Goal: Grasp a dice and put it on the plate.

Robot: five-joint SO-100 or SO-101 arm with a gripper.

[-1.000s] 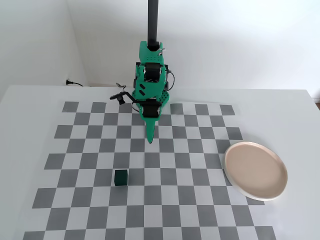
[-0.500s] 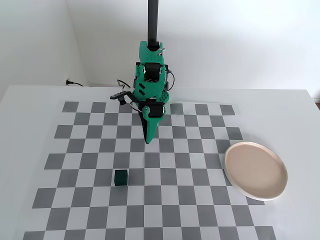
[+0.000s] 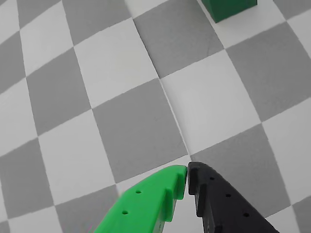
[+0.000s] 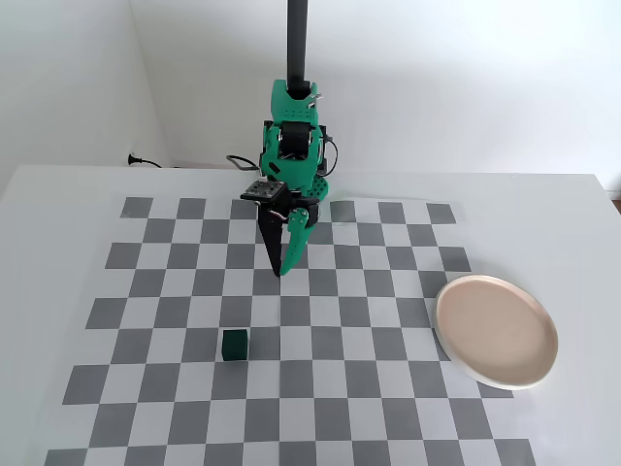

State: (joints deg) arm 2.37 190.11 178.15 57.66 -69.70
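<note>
The end effector [image 4: 279, 272] hangs above the checkered surface [image 4: 388, 427], nearer its back edge than its front, tips pointing down. It is clenched and empty: in the wrist view its green and black fingers meet at the tips [image 3: 187, 175] with nothing between them.

The dice [image 4: 234, 345] sits on the surface toward the front edge and somewhat left of centre in the fixed view, well apart from the end effector and nearer the camera than the fingertips. In the wrist view only part of it shows, cut off at the top edge [image 3: 228, 8]. The plate [image 4: 497, 332] lies by the right edge of the surface, bare, well apart from both.

By my judgement the step in hand is the approach; nothing is grasped yet. The next move calls for spreading the fingers, carrying the end effector toward the front edge and a little left until the dice lies between them, then lowering and closing squarely on two opposite faces.
</note>
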